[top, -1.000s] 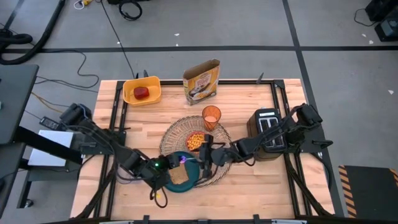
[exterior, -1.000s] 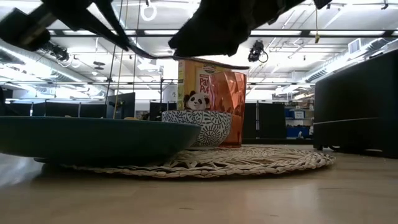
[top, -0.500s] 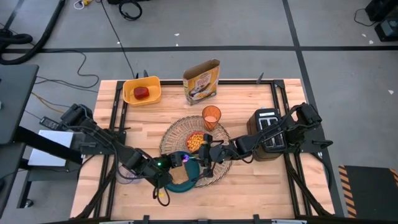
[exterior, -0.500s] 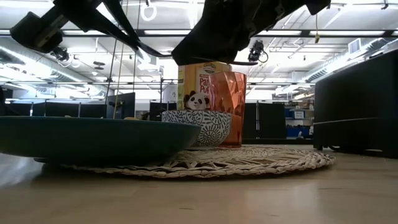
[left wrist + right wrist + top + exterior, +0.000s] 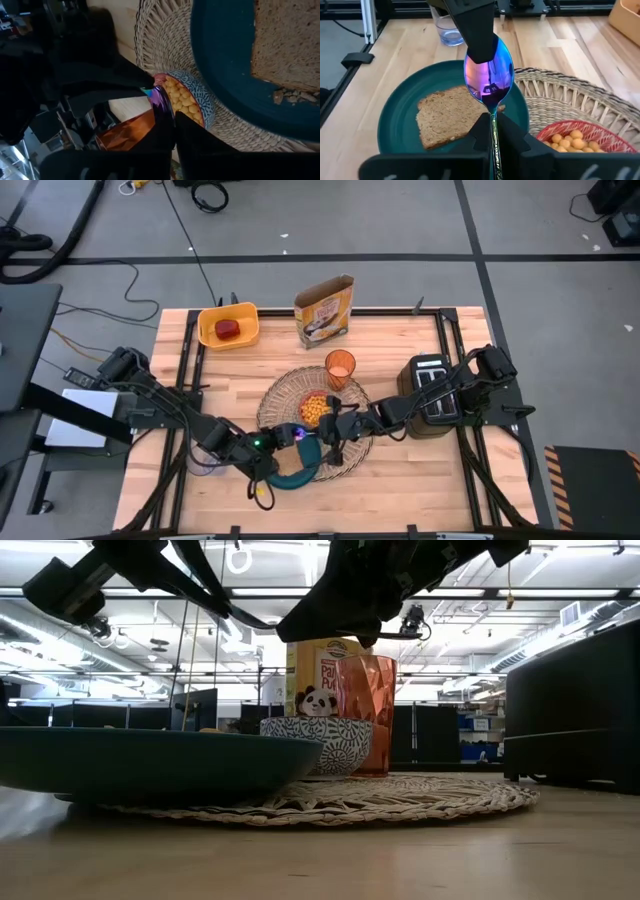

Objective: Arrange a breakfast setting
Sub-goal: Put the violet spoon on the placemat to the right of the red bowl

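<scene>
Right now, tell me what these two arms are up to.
Both grippers hold one spoon above the plate with toast. The left gripper pinches its bowl end; the right gripper is shut on its handle. It looks like a handover. The cereal bowl and cup sit on the woven placemat.

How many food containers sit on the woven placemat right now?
3: the teal plate with toast at the near-left edge, partly overhanging; the cereal bowl in the middle; the orange cup at the far edge. None appears hidden.
</scene>
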